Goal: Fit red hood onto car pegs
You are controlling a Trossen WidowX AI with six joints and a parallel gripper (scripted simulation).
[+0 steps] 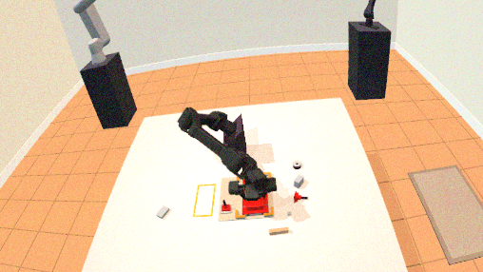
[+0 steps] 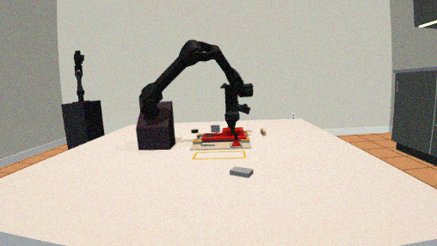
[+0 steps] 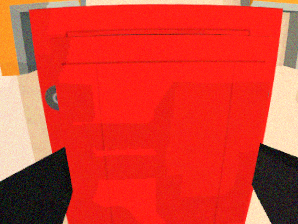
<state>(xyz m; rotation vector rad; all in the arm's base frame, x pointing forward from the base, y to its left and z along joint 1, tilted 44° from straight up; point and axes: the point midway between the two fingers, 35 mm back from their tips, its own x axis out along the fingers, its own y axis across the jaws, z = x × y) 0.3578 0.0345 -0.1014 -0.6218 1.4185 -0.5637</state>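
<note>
The red hood [image 2: 239, 130] [image 3: 165, 125] lies low over the front part of the red chassis [image 1: 256, 208] [image 2: 210, 137] in the jig [image 1: 224, 190]. In the wrist view its outline nearly merges with the chassis. Pegs and corner holes are not distinguishable, so I cannot tell whether each peg is in a hole or the hood is fully flat. My gripper [image 2: 233, 131] [image 3: 161, 154] is open, one finger at each long side of the hood. Any gap between fingers and hood is too small to make out. The engine block is hidden.
A red piece with a black stem [image 1: 225, 207] [image 2: 236, 144] stands beside the chassis, close to my gripper. A yellow outline [image 1: 194, 202] [image 2: 219, 158] and grey block [image 1: 163, 212] [image 2: 241, 172] lie beyond it. Another grey block [image 1: 299, 181], a red-and-black piece [image 1: 298, 197] and a wooden bar [image 1: 279, 231] lie around.
</note>
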